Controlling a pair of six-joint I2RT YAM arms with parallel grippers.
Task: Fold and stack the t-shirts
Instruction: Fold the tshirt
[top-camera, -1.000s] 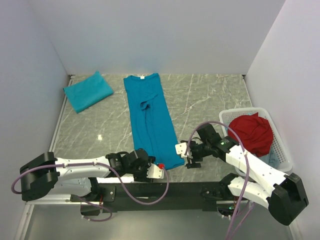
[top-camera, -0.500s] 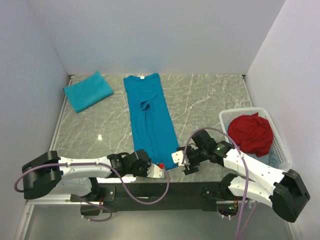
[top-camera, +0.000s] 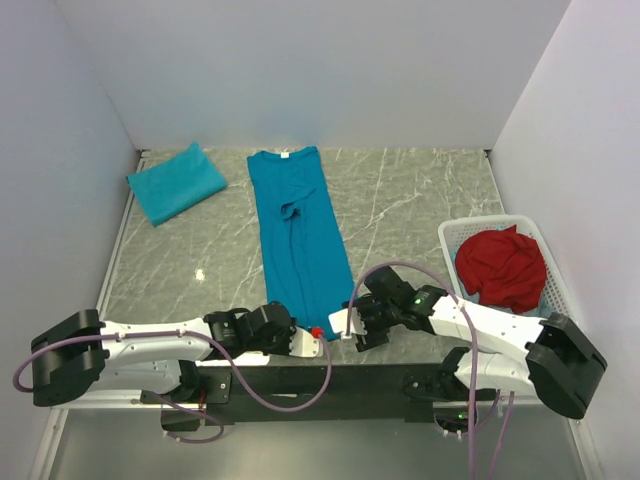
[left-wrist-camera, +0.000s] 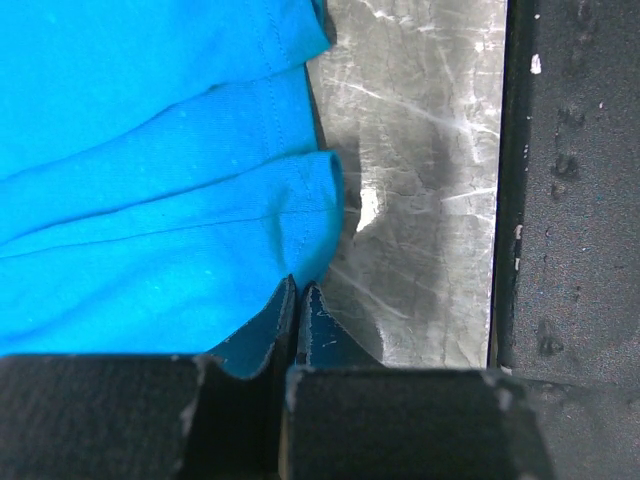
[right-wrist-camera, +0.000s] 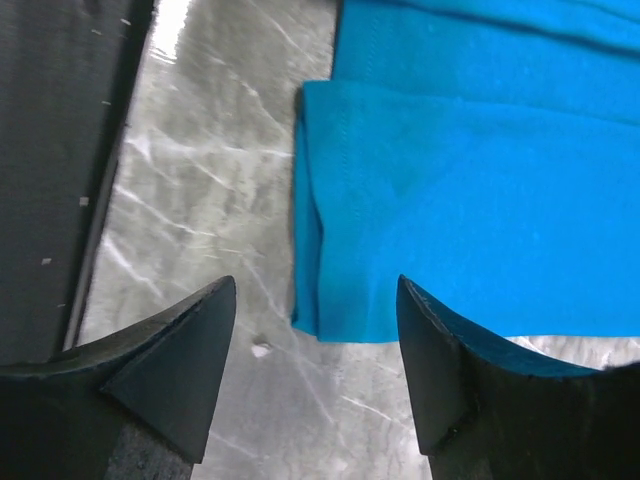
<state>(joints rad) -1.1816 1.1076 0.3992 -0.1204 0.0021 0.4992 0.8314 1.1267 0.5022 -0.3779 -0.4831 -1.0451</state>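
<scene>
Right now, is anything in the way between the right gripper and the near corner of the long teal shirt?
Nothing visible. The open right gripper sits directly over the shirt corner, with only bare table beside it.

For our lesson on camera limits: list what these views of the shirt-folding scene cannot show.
- Top view: near hem corners of the long shirt, covered by the left gripper and right gripper.
- Top view: what lies in the basket under the red cloth.
- Left wrist: cloth depth inside the shut jaws.

bare table (top-camera: 420, 200) right of shirt (top-camera: 300, 240), basket (top-camera: 447, 240) beyond
</scene>
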